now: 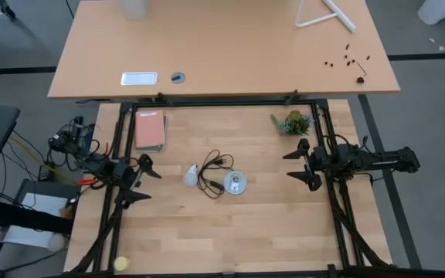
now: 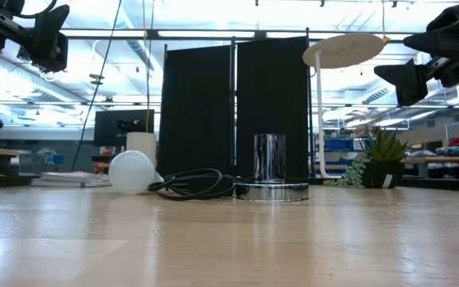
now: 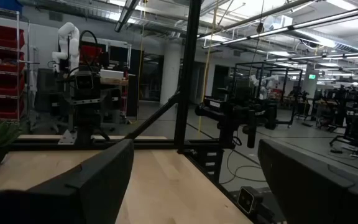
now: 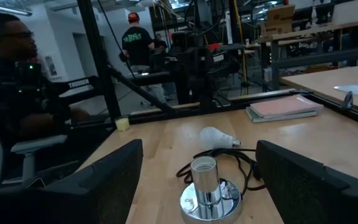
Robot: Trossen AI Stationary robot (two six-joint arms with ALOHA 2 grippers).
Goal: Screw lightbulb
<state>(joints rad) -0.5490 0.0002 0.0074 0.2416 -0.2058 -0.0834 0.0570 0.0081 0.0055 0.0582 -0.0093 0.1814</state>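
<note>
Bulb (image 1: 190, 175) lies on its side beside the socket (image 1: 236, 184) as both grippers, left (image 1: 147, 181) and right (image 1: 300, 164), hover open and empty; best grasped gently around the glass.

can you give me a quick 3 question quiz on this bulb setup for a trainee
1. True or false: the lightbulb is already screwed into the socket.
2. Which gripper is holding something? A) left gripper B) right gripper C) neither
3. Fill in: between the lightbulb and the socket lies a coiled black ____.

Key
1. False: it lies on its side on the table, apart from the socket.
2. C: both are open and raised, one at each side of the table.
3. cord
</note>
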